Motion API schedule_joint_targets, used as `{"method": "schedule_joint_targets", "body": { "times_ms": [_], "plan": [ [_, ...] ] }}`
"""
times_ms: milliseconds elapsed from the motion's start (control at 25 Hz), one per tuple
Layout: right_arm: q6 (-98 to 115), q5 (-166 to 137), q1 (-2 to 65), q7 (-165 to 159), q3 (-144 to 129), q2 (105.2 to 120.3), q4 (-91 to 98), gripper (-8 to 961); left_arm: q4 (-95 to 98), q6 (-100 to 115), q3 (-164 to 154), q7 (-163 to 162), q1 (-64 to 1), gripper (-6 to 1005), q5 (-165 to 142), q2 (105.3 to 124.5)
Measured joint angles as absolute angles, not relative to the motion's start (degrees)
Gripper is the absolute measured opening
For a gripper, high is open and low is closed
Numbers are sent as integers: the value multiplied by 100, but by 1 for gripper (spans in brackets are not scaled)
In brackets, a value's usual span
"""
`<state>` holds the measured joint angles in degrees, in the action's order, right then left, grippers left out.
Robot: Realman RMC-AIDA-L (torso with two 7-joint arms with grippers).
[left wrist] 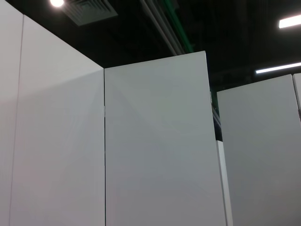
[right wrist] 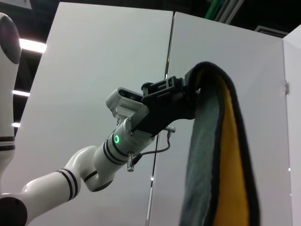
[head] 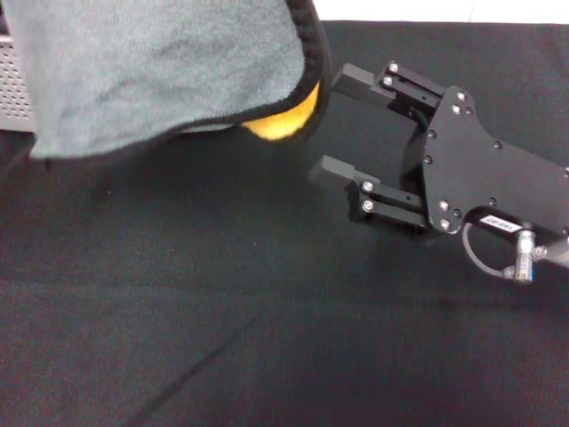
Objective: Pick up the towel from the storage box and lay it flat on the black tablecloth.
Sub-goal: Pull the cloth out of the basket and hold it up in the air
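Note:
The towel (head: 160,71) hangs in the air at the upper left of the head view, grey fleece toward me, a bit of yellow at its lower edge. The right wrist view shows the towel (right wrist: 225,160) dangling from my left gripper (right wrist: 190,92), which is shut on its top edge. My right gripper (head: 331,124) hovers open just right of the hanging towel, fingers pointing at it, nothing between them. Below lies the black tablecloth (head: 267,338). A sliver of the storage box (head: 13,84) shows at the far left, behind the towel.
The white table edge (head: 444,11) runs along the back beyond the cloth. White partition panels (left wrist: 155,150) and a dark ceiling fill the left wrist view.

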<state>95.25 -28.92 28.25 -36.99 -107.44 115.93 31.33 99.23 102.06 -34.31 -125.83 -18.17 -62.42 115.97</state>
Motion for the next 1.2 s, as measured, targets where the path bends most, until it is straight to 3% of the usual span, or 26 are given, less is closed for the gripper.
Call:
{"method": "schedule_joint_targets", "body": {
  "times_ms": [1200],
  "plan": [
    [9281, -2950, 3100, -3670, -10627, 11619, 3032, 580, 9852, 10495, -3464, -12448, -1906, 39, -6212, 11610]
  ]
}}
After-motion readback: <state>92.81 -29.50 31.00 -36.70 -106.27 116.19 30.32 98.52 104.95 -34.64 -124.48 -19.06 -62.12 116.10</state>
